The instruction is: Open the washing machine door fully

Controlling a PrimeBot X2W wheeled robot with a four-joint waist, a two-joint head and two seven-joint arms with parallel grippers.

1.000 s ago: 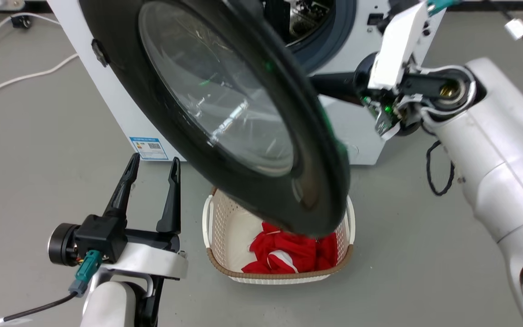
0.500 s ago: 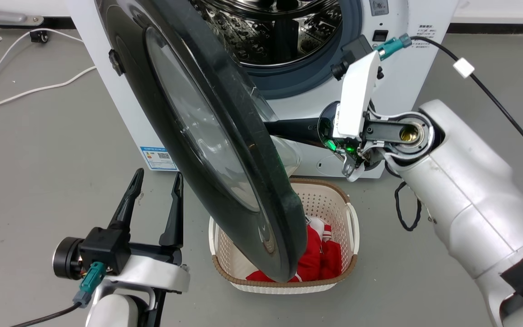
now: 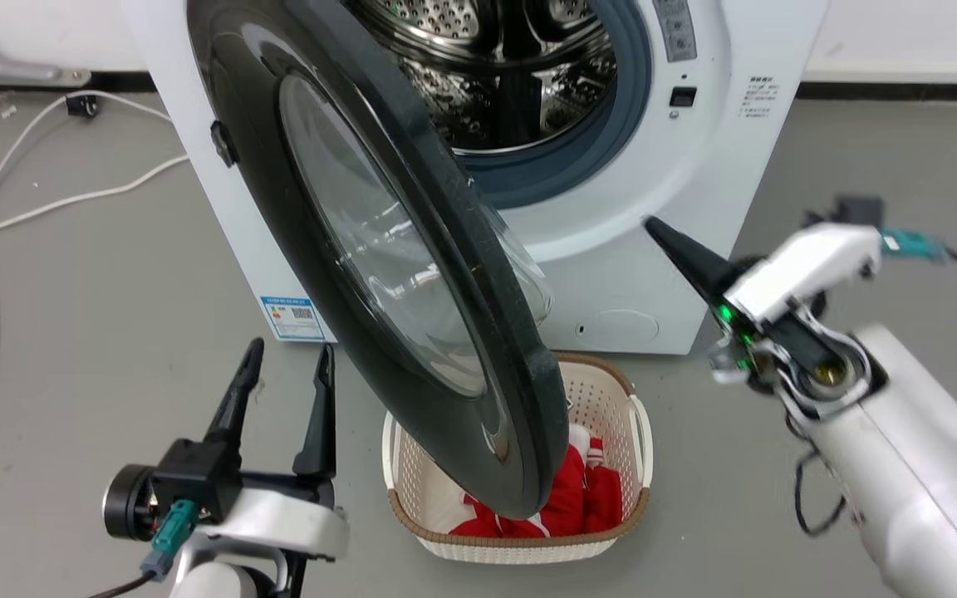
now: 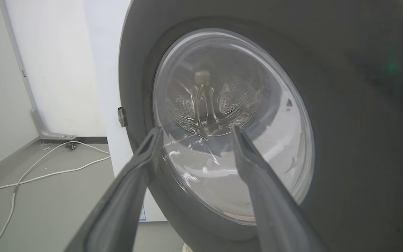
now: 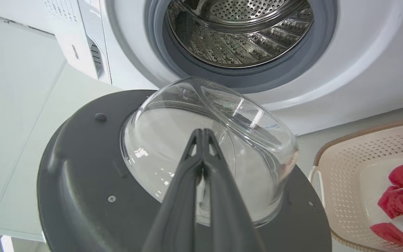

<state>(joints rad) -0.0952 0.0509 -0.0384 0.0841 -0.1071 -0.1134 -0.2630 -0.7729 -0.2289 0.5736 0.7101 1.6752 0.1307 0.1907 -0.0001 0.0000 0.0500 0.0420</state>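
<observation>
Glossy black, the washing machine door [image 3: 445, 249] is seen swung wide across the head view's centre, clear of the washing machine [image 3: 653, 208]. The left gripper [image 3: 290, 349] is held spread and empty at lower left, and the right gripper [image 3: 653, 226] is pinched together on nothing at right. In the left wrist view, the glass is framed between parted fingers [image 4: 131, 182]. In the right wrist view, the bowl window is seen beyond the closed tips.

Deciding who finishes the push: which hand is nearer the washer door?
Left. The left hand, open, sits just beside the door, at the lower rim of its outer face. The right hand, shut, is off to the inner side, clear of it.
</observation>
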